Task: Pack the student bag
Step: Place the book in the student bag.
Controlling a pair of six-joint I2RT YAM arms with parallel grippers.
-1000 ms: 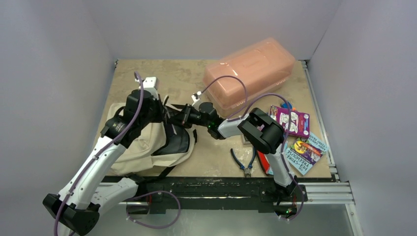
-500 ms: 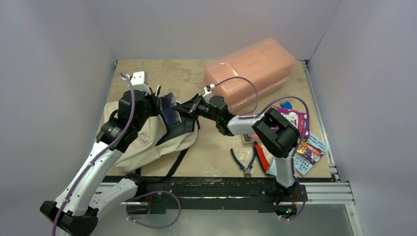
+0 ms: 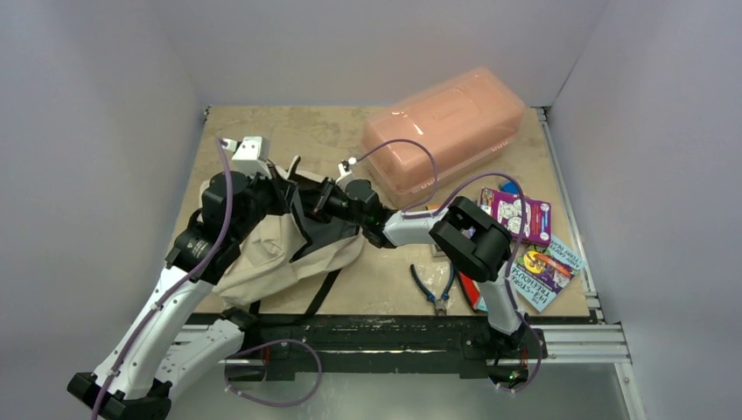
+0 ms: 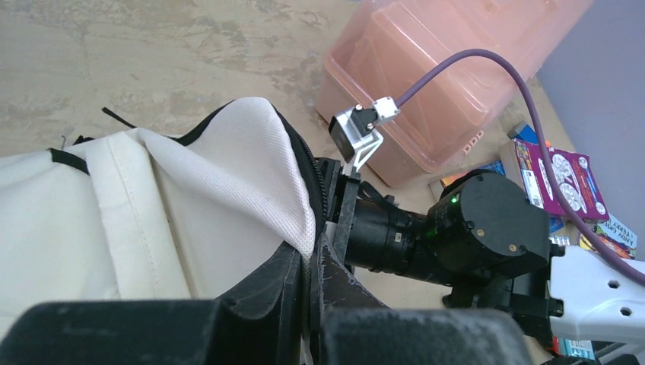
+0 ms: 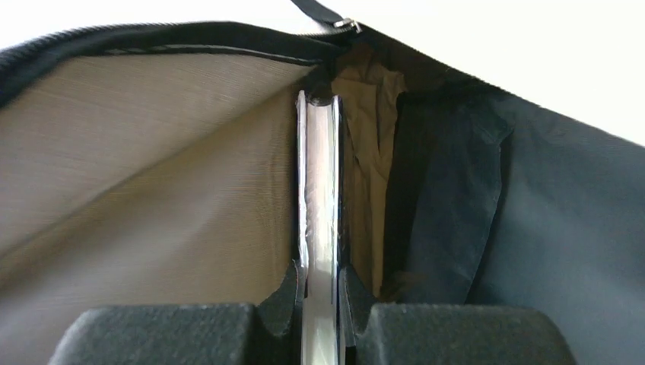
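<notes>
The cream student bag with black straps lies at the left of the table. My left gripper is shut on the bag's black-trimmed opening edge and holds it lifted. My right gripper is shut on a thin book, seen edge-on, and reaches inside the bag's mouth; tan lining and dark fabric surround it. In the top view the right gripper sits at the bag opening, right beside the left gripper.
A translucent pink plastic box stands at the back right. Picture books and more books lie at the right edge. Blue-handled pliers and a red tool lie near the front.
The right gripper has moved up a little, holding the book in the bag's mouth. The left gripper has shifted slightly with the bag's edge.
</notes>
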